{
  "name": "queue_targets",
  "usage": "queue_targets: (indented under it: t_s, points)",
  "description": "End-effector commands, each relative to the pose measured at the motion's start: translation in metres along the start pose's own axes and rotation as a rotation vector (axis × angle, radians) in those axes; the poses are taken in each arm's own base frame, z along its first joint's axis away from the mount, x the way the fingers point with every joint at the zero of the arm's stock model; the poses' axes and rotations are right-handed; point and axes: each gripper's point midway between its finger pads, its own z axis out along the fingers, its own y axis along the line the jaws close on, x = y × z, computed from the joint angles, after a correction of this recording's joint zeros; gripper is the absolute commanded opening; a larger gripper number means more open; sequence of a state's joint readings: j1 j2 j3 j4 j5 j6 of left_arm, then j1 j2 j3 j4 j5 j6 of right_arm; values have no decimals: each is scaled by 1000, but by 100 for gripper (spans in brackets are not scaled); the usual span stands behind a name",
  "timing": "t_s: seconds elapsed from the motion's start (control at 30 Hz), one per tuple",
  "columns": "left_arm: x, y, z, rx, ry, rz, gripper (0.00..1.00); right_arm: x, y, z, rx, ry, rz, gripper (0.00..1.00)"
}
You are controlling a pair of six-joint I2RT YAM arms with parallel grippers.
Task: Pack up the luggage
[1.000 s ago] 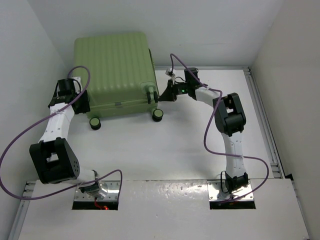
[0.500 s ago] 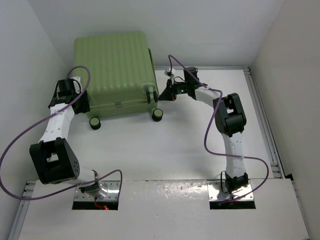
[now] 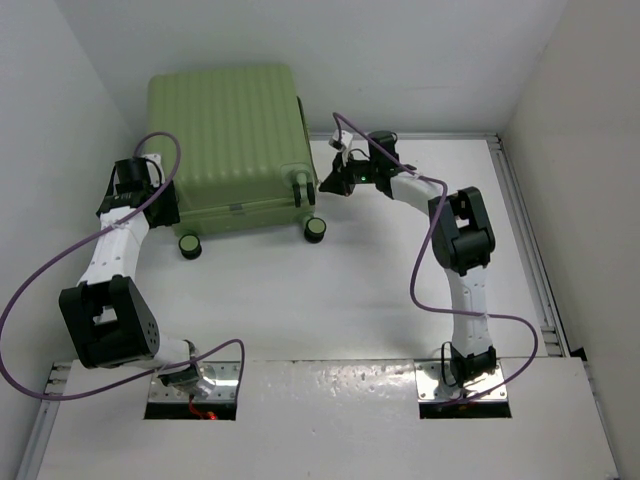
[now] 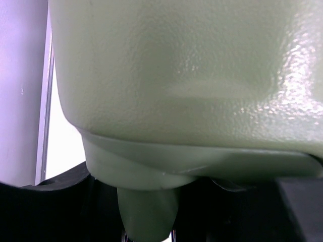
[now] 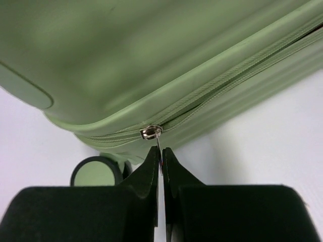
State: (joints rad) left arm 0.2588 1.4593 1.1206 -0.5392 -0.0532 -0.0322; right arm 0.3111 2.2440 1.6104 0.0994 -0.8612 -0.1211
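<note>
Right fingers [image 5: 146, 171] are pressed together on the small metal zipper pull [image 5: 152, 132] of the luggage [image 5: 151, 50], and we see its thin tab running down into the slit between the two black tips. In the overhead view those right fingers [image 3: 330, 182] sit at the luggage's right side, just beyond its near right corner.

Our left fingers [image 4: 60, 201] stand apart on either side of a rounded lower corner of the shell, with a green stub hanging between them. We cannot tell whether they press on it or only flank it. From above, the left fingers [image 3: 163, 200] meet the case at its near left corner.

We find the luggage [image 3: 225, 140], light green and ribbed, lying flat with its lid down at the far left of the table [image 3: 330, 290], close to the back wall. At least three wheels [image 3: 190, 246] face the arms. The zipper [image 5: 227, 80] runs along the seam, and one wheel [image 5: 96, 172] shows just left of the right fingers.
</note>
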Motion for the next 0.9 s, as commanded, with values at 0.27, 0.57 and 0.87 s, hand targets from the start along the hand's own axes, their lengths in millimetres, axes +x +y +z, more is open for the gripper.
queue_targets:
  t_s: [0.27, 0.57, 0.87]
  points:
    - [110, 15, 28, -91, 388, -34, 0, -70, -101, -14, 448, -132, -237, 0]
    - [118, 9, 28, -83, 404, -64, 0, -91, -154, -9, 685, -250, -270, 0]
    - [118, 0, 34, -63, 403, -91, 0, -109, -180, 8, 719, -403, -278, 0]
